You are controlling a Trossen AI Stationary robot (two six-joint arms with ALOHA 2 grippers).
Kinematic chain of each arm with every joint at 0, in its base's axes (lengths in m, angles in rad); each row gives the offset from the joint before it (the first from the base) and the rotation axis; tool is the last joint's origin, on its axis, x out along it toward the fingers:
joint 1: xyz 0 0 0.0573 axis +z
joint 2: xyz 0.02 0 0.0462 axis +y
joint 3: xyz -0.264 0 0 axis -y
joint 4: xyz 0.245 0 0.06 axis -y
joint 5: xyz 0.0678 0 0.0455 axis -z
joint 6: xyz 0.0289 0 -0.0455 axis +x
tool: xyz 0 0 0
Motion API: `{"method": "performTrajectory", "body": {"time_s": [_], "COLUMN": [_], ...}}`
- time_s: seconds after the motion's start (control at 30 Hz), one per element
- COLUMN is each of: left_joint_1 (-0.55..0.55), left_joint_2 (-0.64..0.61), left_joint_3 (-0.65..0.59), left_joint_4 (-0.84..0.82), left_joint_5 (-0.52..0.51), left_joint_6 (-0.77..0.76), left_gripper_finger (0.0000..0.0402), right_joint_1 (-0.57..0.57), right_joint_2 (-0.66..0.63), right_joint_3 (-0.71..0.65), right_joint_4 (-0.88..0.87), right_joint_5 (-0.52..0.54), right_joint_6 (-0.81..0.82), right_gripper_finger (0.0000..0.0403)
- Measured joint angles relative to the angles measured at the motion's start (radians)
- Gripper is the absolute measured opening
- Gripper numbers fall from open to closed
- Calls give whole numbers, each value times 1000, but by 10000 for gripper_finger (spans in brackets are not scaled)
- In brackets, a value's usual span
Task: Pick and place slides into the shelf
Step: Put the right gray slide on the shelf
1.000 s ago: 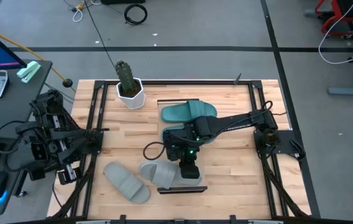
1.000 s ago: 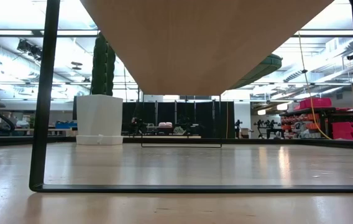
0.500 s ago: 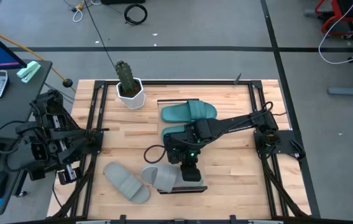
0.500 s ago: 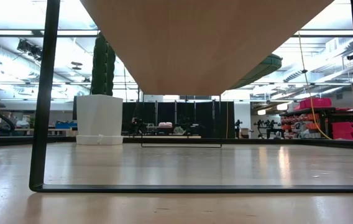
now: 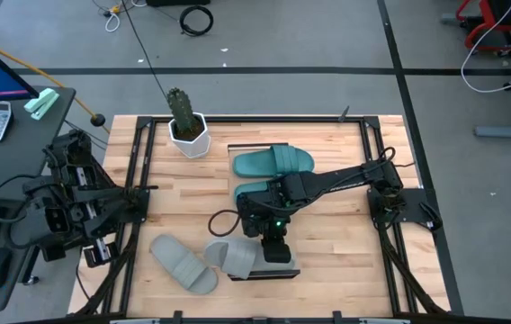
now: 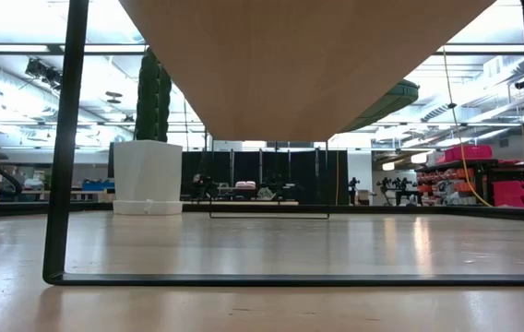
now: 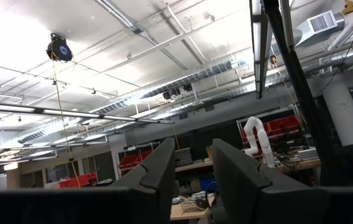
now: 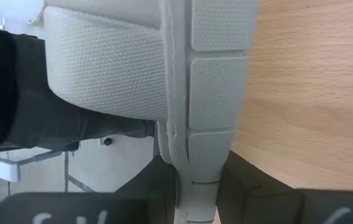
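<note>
A: Where is the right tool point(image 5: 274, 251)?

B: Reached in over the middle of the desk point(image 5: 327, 236), at the near end of the shelf point(image 5: 290, 262). Its wrist view shows both fingers point(image 8: 246, 180) pinched on the thin sole edge of a light grey slide point(image 8: 201, 81), so it is gripping that slide.

A: And in the high view?

B: The grey slide point(image 5: 230, 253) sticks out from the tool toward the left arm's side, hanging partly past the shelf edge. A second grey slide point(image 5: 183, 263) lies on the desk just beyond it, farther from the tool.

A: The teal ones?

B: One teal slide point(image 5: 273, 162) lies on the far part of the shelf, well behind the tool. The other teal slide point(image 5: 257, 191) is next to it, closer to the tool and partly covered by the right arm.

A: The left tool point(image 7: 193, 171)?

B: Parked off the left edge of the desk, pointing up at the room's ceiling. Its two fingers point(image 7: 160, 174) stand a little apart with nothing between them.

A: Any writing or labels to read?

B: None that I can read. The grey slide's sole shows only moulded tread blocks and a fine dotted texture. A cactus in a white pot point(image 5: 188, 135) stands at the far left corner of the desk, away from both tools, and it carries no label either.
</note>
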Motion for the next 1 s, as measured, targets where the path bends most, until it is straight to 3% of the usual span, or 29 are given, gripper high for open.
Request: {"method": "performTrajectory", "body": {"time_s": [0.23,0.73,1.0], "left_joint_1": [0,0,0], "left_joint_2": [0,0,0], "left_joint_3": [0,0,0], "left_joint_4": [0,0,0], "left_joint_5": [0,0,0], "left_joint_6": [0,0,0], "left_gripper_finger": [112,113,114], "right_joint_1": [6,16,16], "right_joint_2": [0,0,0], "right_joint_3": [0,0,0], "right_joint_4": [0,0,0], "right_joint_5": [2,27,123], "right_joint_6": [0,-29,-54], "right_gripper_finger": [90,174,185]}}
